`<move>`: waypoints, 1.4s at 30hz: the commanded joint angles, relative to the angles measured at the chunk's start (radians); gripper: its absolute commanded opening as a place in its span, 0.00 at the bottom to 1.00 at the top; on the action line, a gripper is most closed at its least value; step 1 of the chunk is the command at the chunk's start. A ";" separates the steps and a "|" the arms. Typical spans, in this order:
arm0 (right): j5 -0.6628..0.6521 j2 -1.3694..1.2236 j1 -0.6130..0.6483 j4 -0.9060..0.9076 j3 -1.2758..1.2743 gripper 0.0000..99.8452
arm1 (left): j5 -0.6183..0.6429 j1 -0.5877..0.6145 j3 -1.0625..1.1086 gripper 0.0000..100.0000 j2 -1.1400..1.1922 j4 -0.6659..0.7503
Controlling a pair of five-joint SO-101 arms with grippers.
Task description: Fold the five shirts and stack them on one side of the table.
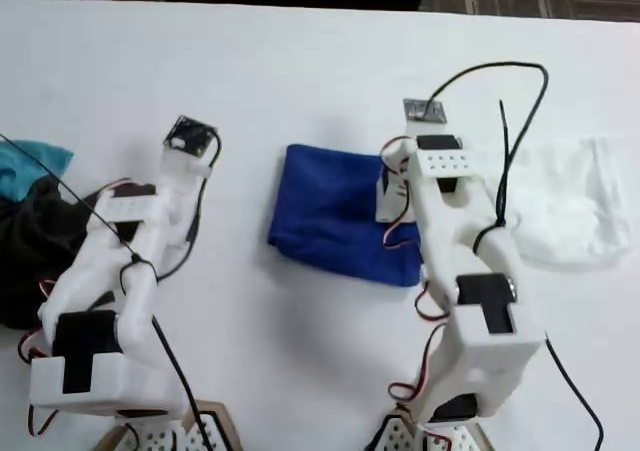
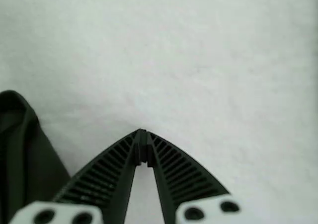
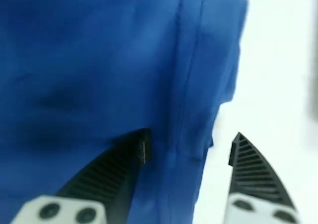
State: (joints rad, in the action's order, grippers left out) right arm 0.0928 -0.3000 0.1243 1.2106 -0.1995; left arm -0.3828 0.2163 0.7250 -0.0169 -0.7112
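Observation:
A folded blue shirt [image 1: 335, 216] lies in the middle of the table. My right gripper [image 3: 189, 149] is open over the shirt's right edge, one finger above the blue cloth [image 3: 99, 60] and the other above bare table, with the hemmed edge between them. My left gripper [image 2: 141, 147] is shut and empty, hovering over white table with a dark shirt [image 2: 20, 154] beside it. In the high view the left arm [image 1: 150, 221] stands next to a black shirt [image 1: 30, 246] and a teal shirt [image 1: 30, 166]. A white shirt [image 1: 575, 206] lies folded at the right.
The white table [image 1: 300, 61] has open room along its far side and between the two arms. Black cables [image 1: 510, 141] hang over the right arm [image 1: 470, 271] and trail across the table at the left.

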 commanded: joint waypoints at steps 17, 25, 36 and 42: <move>-0.109 -0.545 0.067 0.455 0.707 0.22 | 0.008 -0.008 -0.008 0.03 -0.006 0.017; -0.216 -0.555 0.081 0.464 0.724 0.02 | 0.008 -0.008 -0.008 0.03 -0.006 0.017; -0.529 -0.314 -0.084 0.467 0.786 0.02 | 0.008 -0.008 -0.010 0.03 -0.006 0.017; -0.644 -0.145 -0.223 0.479 0.784 0.02 | 0.008 -0.008 -0.012 0.03 -0.006 0.017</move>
State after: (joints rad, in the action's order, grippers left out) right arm -0.4979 -0.5838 -0.0276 1.6847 0.5508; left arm -0.3828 0.2163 0.7250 -0.0169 -0.7112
